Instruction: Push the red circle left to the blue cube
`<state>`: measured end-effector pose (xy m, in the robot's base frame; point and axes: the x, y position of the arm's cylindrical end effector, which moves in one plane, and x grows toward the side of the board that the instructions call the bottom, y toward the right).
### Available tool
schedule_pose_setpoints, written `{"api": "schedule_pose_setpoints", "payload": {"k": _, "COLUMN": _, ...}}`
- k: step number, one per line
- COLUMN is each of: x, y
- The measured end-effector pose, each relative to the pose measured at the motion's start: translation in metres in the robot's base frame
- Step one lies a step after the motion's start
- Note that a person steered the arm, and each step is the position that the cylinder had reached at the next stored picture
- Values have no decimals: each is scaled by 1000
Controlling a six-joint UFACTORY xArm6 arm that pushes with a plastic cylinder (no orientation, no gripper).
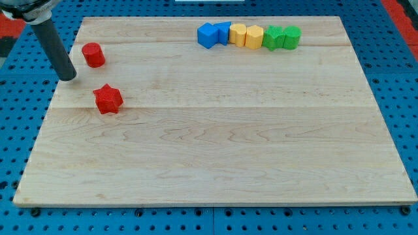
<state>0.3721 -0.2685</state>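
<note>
The red circle (93, 55), a short cylinder, stands near the board's upper left. My tip (68, 77) rests on the board just left of and a little below it, apart from it. A red star (108, 99) lies below and right of the tip. The blue cube (223, 32) sits in a row along the view's top, with another blue block (208, 36) just right of it. The red circle is far to the left of that row.
The row continues right with two yellow blocks (238, 33) (254, 36) and two green blocks (273, 38) (291, 37), all touching. The wooden board (215, 156) lies on a blue perforated table.
</note>
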Motion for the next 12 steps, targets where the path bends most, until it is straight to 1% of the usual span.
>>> {"api": "schedule_pose_setpoints", "payload": {"k": 1, "x": -25, "y": -3}}
{"api": "schedule_pose_setpoints", "payload": {"k": 3, "x": -40, "y": 6}}
{"api": "schedule_pose_setpoints", "payload": {"k": 4, "x": -68, "y": 43}}
{"api": "schedule_pose_setpoints", "payload": {"k": 6, "x": -70, "y": 46}}
{"api": "schedule_pose_setpoints", "payload": {"k": 7, "x": -85, "y": 93}}
{"api": "schedule_pose_setpoints", "payload": {"k": 8, "x": -85, "y": 93}}
{"api": "schedule_pose_setpoints", "payload": {"k": 10, "x": -90, "y": 176}}
{"api": "schedule_pose_setpoints", "payload": {"k": 11, "x": -90, "y": 176}}
{"api": "schedule_pose_setpoints", "payload": {"k": 12, "x": -90, "y": 189}}
